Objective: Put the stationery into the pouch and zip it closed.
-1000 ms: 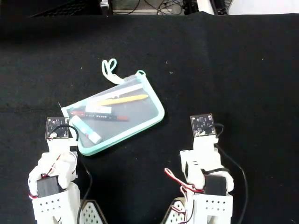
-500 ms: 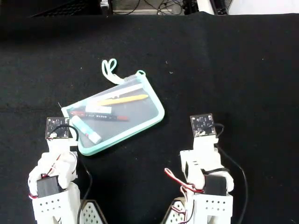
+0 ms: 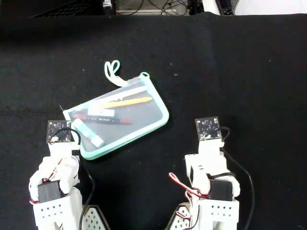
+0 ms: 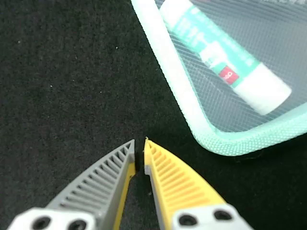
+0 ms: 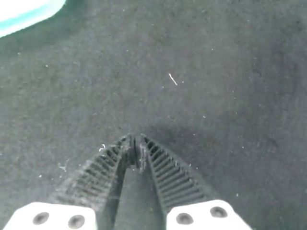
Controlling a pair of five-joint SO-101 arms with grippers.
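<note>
Nothing moves over the last second in the high view. The clear mesh pouch with mint-green trim (image 3: 146, 116) lies on the black cloth table cover (image 3: 240, 72) exactly where it lay, and both arms sit folded at the near edge as before. From that stillness I judge the job to be at or near its end, not in mid-step. The pouch rests tilted just ahead of the left arm (image 3: 55, 177) and well apart from the right arm (image 3: 211, 170). Inside it lie five things:
- a yellow pencil (image 3: 127, 102)
- a long white pen-like item beside the pencil
- a red-and-black pen (image 3: 103, 118)
- a small white block (image 3: 100, 111) just beside the pen
- a white glue stick with a green label (image 3: 88, 132), in the corner nearest the left arm

A mint-green loop cord (image 3: 112, 69) trails off the pouch's far corner. Whether the zip along the upper edge is drawn fully shut is too fine to tell.

In the left wrist view, the left gripper (image 4: 140, 143) hangs over bare cloth just beside the pouch's rounded corner (image 4: 225, 146). Its jaws are clenched tip to tip on nothing. The glue stick (image 4: 225, 57) lies under the mesh, close to the trim.

In the right wrist view, the right gripper (image 5: 134, 140) sits over the cloth with its jaws pressed together and empty. A corner of the pouch's trim (image 5: 24, 12) shows well apart from the fingertips.
</note>
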